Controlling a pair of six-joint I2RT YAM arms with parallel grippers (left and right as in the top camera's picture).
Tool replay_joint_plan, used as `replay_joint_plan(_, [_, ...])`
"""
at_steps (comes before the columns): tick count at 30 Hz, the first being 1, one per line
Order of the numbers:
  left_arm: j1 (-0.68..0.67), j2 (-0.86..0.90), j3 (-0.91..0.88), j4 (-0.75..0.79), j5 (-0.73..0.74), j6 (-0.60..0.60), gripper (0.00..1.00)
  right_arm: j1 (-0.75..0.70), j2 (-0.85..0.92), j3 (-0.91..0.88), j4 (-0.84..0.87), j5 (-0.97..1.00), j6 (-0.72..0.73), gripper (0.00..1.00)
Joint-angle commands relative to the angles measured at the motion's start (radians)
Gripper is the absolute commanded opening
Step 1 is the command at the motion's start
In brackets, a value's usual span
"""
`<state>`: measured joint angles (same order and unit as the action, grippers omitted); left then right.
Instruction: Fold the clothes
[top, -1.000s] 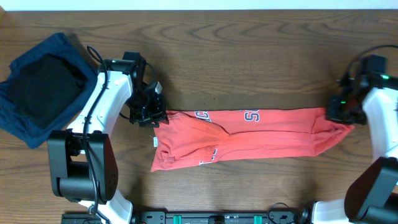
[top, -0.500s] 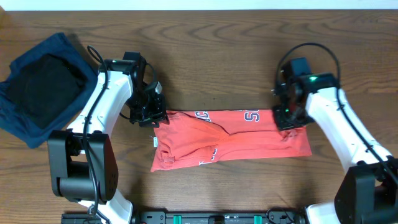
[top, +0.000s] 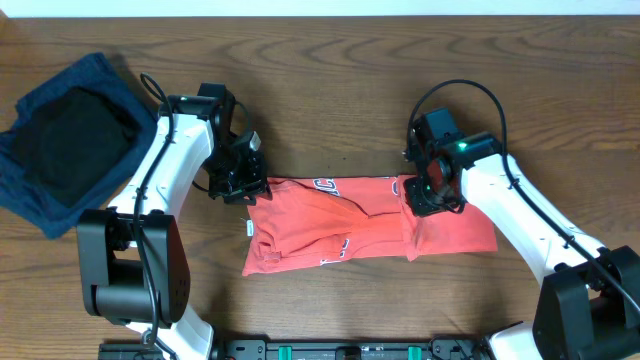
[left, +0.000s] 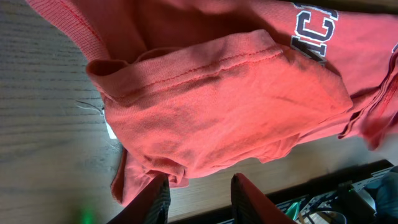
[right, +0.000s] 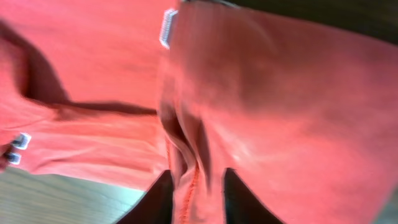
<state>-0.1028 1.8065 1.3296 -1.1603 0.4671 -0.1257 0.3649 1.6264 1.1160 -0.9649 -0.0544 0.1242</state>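
**Item inspected.** Coral-red short-sleeved cotton T-shirt (top: 350, 225), lying as a long narrow band across the middle of the brown wood-grain surface (top: 330, 90). White and dark lettering (top: 322, 185) shows along its far edge. The right end is doubled back over the band, and the flap's free edge sits just under the right claw (top: 425, 195).

**Claws.**
- **Right claw:** the fingers (right: 233, 190) stand apart. A raised ridge of red cloth sits between them but does not fill the gap, so no clamping is evident.
- **Left claw (top: 243, 188):** it sits at the shirt's far left corner. Its fingers (left: 158, 196) are apart, with bare wood showing between them. The cloth's edge touches one finger, and no grip is seen.

**Step in hand (judged).** Laying the right end over and letting it go.

**Recommendations.**
- Raise the right claw straight up, clear of the ridge, so that the flap is not dragged off its place.
- Press or stroke the ridge flat before any further fold, or it will set as a crease.
- The flap's near edge runs slightly askew to the band. Square it with the band.
- Keep the left corner steady meanwhile.
- The left end is rumpled and needs smoothing before it is brought over.

**Other items.** A folded navy-blue garment (top: 95, 75) with a black garment (top: 70, 140) on it lies well apart at the far left. Neither is touched.
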Motion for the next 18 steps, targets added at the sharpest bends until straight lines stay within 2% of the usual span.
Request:
replay_joint_plan(1, [0.002,-0.004,-0.004,-0.005,-0.007,0.017,0.35,0.016,-0.014,-0.006,0.018,-0.059,0.01,0.31])
replay_joint_plan(5, [0.002,-0.004,-0.004,-0.006,-0.007,0.017,0.35,0.013,-0.014,-0.006,0.003,0.027,0.011,0.3])
replay_joint_plan(9, [0.002,-0.004,-0.004,-0.009,-0.008,0.018,0.36,0.013,-0.014,-0.006,-0.053,0.236,0.116,0.33])
replay_joint_plan(10, [0.002,-0.004,-0.004,-0.01,-0.008,0.018,0.43,0.013,-0.014,-0.006,-0.076,0.286,0.15,0.33])
replay_joint_plan(12, [0.002,-0.003,-0.004,-0.013,-0.012,0.017,0.52,0.011,-0.014,-0.006,-0.106,0.356,0.211,0.33])
replay_joint_plan(15, [0.002,-0.003,-0.007,-0.013,-0.016,0.017,0.72,0.001,-0.014,-0.006,-0.116,0.384,0.253,0.36])
replay_joint_plan(17, [0.002,-0.003,-0.021,-0.013,-0.026,0.017,0.75,-0.013,-0.014,-0.006,-0.114,0.384,0.283,0.47])
replay_joint_plan(18, [0.002,-0.003,-0.029,-0.011,-0.042,0.017,0.76,-0.019,-0.014,-0.006,-0.111,0.383,0.288,0.49])
